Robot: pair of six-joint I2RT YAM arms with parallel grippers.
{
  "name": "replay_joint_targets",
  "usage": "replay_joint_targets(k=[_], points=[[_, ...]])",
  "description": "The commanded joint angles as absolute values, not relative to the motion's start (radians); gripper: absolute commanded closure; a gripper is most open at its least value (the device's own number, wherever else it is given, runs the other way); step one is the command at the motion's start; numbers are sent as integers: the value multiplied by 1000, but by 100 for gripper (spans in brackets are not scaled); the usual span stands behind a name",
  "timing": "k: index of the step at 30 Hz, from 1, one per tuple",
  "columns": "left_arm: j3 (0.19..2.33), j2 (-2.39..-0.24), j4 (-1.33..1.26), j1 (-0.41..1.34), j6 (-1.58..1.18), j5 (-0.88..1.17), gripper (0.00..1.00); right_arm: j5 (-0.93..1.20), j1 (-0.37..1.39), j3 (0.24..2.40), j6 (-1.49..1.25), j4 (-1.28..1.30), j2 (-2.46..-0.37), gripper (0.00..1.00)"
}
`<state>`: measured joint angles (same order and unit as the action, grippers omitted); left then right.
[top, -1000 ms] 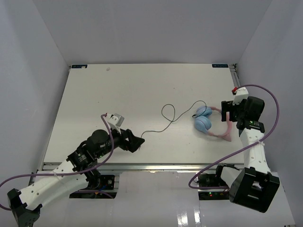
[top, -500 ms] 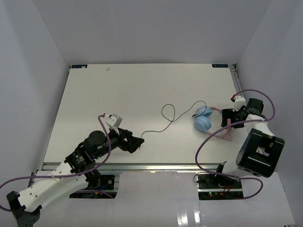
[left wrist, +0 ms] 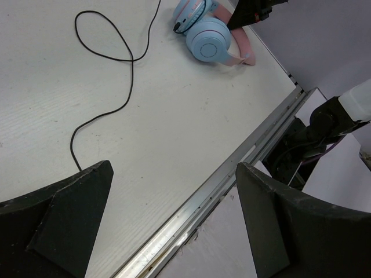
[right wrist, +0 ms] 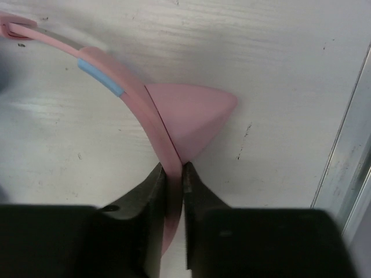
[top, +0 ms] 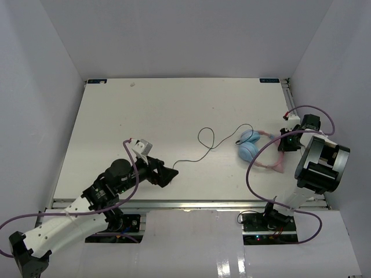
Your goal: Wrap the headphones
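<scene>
The pink headband (right wrist: 119,84) is pinched edgewise by the right end effector (right wrist: 173,172), so slippage is risked; the thin cord (left wrist: 132,63) just ahead of the open left end effector (left wrist: 174,176) could be missed.

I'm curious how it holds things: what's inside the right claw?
The right claw pinches the pink headband. Deeper in, the fingers cover the band.
</scene>
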<state>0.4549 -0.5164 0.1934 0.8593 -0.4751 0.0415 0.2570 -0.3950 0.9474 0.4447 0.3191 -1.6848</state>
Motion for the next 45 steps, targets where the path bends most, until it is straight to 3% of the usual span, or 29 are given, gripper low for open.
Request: replay_joint_targets(k=[1,9,13,18,28,36,45], points=[[440,-579,61,854,-441,107,2,346,-386,892,449,360,-1653,92],[552,-912,-178,865,-151,197,2,560,-342,971,468,487,-1265,92],[484,-1003,-496,867,176,251,2,632,-296,1064,503,520,-1085,92],[561,-1189,-647,865,322,300,2,760,-287,1213,572,675,-1028,92],[715,-1597,-1106,847,144,306,2,932,-288,1393,487,808,-944,92],[668,-1748,-1493,861,-219,564,4,954,-288,1558,312,804,-1002,92],[682,-1850,-1659,876,-367,620,4,968,-287,1540,150,680,-1016,92]])
